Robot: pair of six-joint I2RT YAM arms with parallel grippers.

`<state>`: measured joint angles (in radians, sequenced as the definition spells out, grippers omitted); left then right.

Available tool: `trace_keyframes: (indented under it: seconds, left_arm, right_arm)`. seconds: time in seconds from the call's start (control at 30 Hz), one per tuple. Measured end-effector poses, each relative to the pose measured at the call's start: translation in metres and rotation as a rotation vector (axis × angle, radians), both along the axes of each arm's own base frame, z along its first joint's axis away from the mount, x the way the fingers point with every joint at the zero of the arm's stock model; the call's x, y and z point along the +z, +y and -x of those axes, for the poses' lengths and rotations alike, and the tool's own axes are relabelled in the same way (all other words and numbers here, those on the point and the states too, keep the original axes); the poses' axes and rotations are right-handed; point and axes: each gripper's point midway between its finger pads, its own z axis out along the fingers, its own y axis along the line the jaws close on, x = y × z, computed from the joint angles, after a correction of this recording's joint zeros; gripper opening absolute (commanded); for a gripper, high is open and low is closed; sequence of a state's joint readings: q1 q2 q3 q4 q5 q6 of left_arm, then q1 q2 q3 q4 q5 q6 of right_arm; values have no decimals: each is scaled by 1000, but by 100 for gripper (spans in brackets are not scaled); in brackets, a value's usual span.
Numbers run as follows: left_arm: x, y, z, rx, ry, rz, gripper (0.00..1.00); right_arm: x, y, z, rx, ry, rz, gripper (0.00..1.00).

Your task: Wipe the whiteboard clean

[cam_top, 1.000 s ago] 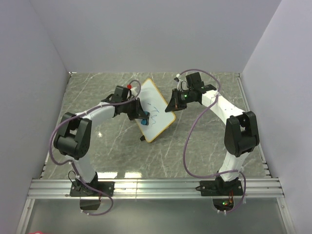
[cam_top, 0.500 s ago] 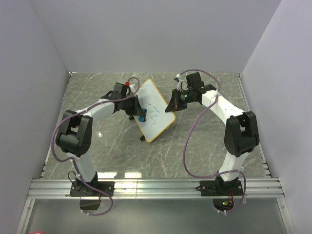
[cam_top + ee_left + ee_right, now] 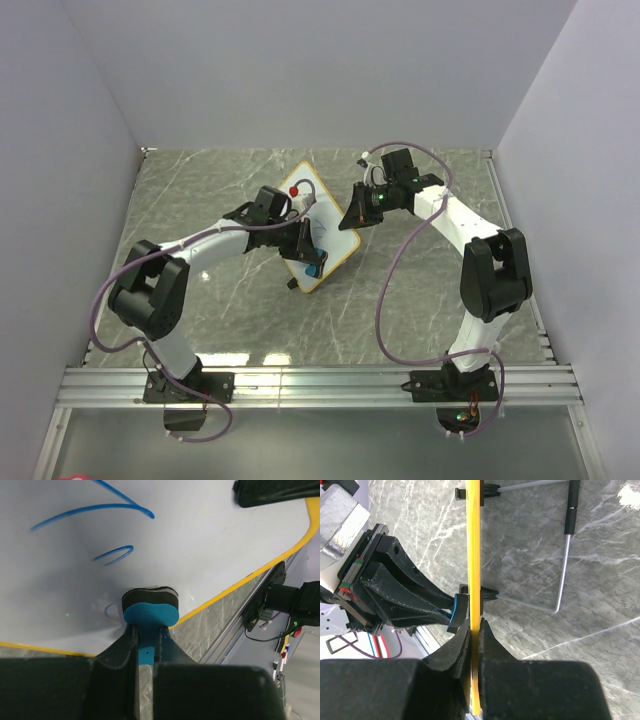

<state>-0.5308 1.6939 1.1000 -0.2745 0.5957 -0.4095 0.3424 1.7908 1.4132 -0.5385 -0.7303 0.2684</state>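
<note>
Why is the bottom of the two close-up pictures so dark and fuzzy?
Left wrist: the left gripper sits too near the camera, so it blurs; the blue eraser and whiteboard look sharper. Right wrist: the right gripper blurs likewise, clamped on the whiteboard's yellow edge. Top external: sharp everywhere.

Whiteboard point(image 3: 335, 243): small, rectangular, white face in a rounded yellow frame with black feet, blue scribbles on its surface, standing tilted and cornerwise just above the centre of the top view.
</note>
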Motion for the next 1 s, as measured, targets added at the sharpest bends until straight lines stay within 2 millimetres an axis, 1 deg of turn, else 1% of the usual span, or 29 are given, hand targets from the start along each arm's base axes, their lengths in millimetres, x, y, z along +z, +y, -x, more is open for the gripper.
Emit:
trace_keyframes:
  seconds: [0.13,0.2,0.3,0.4,0.47,0.5,0.67,0.73,0.8,0.9,1.0]
  left_arm:
    - [0,4,-8,37,25,-19,0]
    - [-1,10,-20,74,42,-27,0]
    - [-5,28,-46,157,62,-32,0]
    - [-15,52,-74,251,74,-52,0]
    - [-20,64,-85,292,74,-69,0]
    - [-21,66,-86,298,74,-73,0]
    - [-19,61,-82,294,18,-111,0]
    - [-17,55,-77,283,-13,-132,0]
    - [-13,45,-66,256,-31,-138,0]
    - [-6,25,-42,190,-54,-129,0]
    - [-7,16,-19,135,-50,-138,0]
  right_arm:
    - [0,0,-2,-4,-8,1,0]
    - [-1,0,-2,-8,-10,1,0]
    - [-1,-1,-2,-11,-11,-1,0]
    - [0,0,-2,-13,-9,-2,0]
    - [0,0,-2,-13,-9,-2,0]
    - [0,0,-2,-13,-8,-3,0]
    - [0,0,-1,-13,-4,-5,0]
    - [0,0,-1,-13,-4,-4,0]
    - [0,0,-1,-13,-4,-4,0]
    - [0,0,-1,-10,-6,-3,0]
    - [0,-1,0,-8,-4,-2,0]
